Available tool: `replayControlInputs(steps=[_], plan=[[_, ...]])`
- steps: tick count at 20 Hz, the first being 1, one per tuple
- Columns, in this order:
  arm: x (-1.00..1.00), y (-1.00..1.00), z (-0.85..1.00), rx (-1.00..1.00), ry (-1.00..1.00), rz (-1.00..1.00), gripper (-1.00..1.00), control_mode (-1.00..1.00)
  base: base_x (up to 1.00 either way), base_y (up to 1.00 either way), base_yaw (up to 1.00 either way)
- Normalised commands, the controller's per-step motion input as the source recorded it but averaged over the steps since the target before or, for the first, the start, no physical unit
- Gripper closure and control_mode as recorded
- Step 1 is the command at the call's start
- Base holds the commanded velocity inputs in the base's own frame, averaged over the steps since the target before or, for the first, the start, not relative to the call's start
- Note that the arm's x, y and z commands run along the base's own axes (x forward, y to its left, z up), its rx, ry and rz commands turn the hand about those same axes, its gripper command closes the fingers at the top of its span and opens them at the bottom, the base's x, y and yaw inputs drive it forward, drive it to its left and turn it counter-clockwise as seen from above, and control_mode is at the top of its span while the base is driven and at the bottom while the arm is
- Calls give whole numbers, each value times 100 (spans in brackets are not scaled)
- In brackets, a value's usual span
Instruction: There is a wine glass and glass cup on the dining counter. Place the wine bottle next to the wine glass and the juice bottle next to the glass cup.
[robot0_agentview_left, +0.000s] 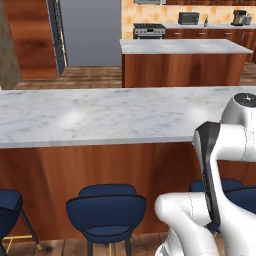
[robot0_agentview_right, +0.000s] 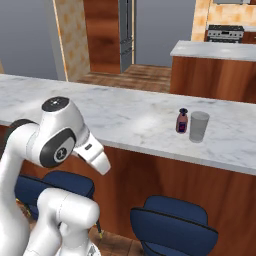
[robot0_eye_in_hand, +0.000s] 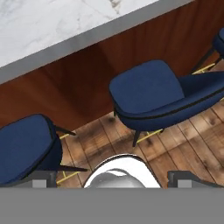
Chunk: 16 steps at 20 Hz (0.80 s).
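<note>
Two items already paired up on the surface: juice bottle standing upright just beside the glass cup, off to the right in the right base view. Gripper spread wide, holding nothing, pointing down at blue stools and wood floor, well below the marble top. Probably needs lifting up and hunting for the wine bottle next.

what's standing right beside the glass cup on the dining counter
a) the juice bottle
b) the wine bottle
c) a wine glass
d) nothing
a: in the right base view the juice bottle, small with a dark cap, stands upright just left of the glass cup on the dining counter.
</note>
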Motion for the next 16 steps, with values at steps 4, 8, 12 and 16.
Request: replayControlInputs(steps=[4, 8, 12, 16], plan=[[-11, 27, -16, -6, -2, 18, -100, -100, 0, 0, 0], [-1, 9, -3, -1, 0, 5, -100, -100, 0, 0, 0], [0, 0, 0, 0, 0, 0, -100, -100, 0, 0, 0], [0, 0, 0, 0, 0, 0, -100, -100, 0, 0, 0]])
